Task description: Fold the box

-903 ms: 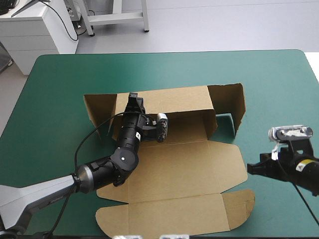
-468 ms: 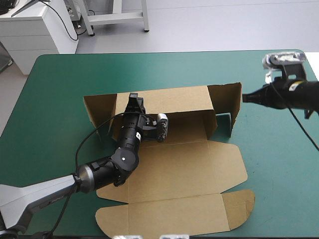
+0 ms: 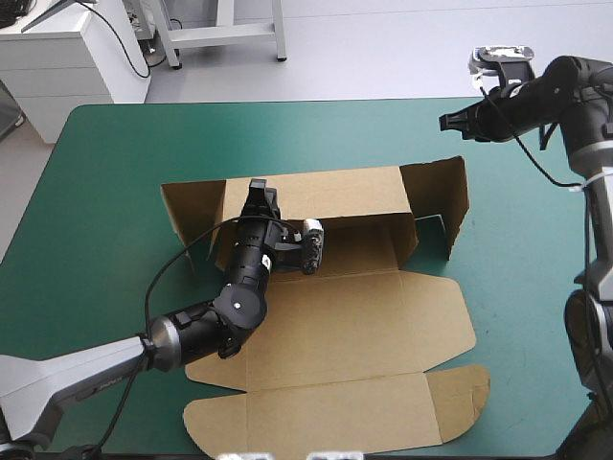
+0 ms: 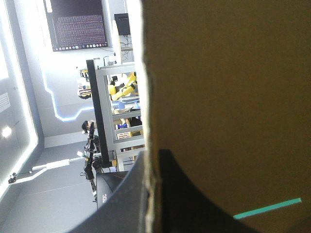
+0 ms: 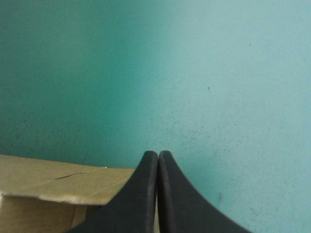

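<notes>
Two arms: left jaws clamped on box (image 3: 335, 316) back wall (image 3: 335, 192), propping it upright; right jaws closed, empty, side flap (image 3: 442, 196) near, below them.

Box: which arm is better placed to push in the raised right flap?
Right. The right hand, shut and free, hangs just beyond that flap; the left hand is clamped on the back wall.

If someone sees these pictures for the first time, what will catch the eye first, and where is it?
First comes the large brown box, a cut sheet lying open in the middle of the teal-green table, with its far wall raised upright. The left gripper is shut on that wall's upper edge. The right gripper, shut and empty, hangs above the far right part of the table, apart from the box.
</notes>
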Robot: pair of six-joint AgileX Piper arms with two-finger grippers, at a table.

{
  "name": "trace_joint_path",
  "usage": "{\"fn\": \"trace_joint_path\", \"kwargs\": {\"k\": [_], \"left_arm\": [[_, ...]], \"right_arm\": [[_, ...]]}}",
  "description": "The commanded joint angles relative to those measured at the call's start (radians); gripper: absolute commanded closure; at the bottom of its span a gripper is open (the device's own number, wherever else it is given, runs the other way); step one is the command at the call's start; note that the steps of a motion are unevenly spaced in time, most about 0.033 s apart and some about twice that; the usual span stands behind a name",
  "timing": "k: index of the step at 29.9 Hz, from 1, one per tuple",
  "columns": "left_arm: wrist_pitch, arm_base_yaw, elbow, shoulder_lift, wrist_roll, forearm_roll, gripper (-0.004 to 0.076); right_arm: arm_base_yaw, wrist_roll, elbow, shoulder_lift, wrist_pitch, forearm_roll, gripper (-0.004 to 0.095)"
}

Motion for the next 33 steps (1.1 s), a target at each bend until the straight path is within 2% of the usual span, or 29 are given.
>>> {"fn": "trace_joint_path", "kwargs": {"k": [1,7,16,24,29,33], "left_arm": [[0.000,-0.003,-0.013,-0.025,0.005,0.039,0.0731],[0.000,-0.003,-0.013,-0.025,0.005,0.039,0.0731],[0.015,-0.002,-0.013,-0.025,0.005,0.039,0.0731],[0.044,-0.002,-0.013,-0.025,0.005,0.039,0.0731],[0.046,0.008,-0.030,-0.025,0.005,0.039,0.0731],[0.043,0.008,-0.053,-0.025,0.005,0.039,0.0731]], "right_arm": [[-0.002,-0.001,-0.066,0.012,-0.031,0.052,0.0927],[-0.001,-0.011,-0.069,0.078,0.059,0.138,0.0927],[0.008,-0.013,-0.058,0.034,0.061,0.113,0.0927],[0.008,-0.055,0.109,-0.029,0.059,0.071,0.0928],[0.008,-0.083,0.175,-0.029,0.059,0.141,0.0928],[0.008,-0.086,0.208,-0.035,0.059,0.143,0.0927]]}}
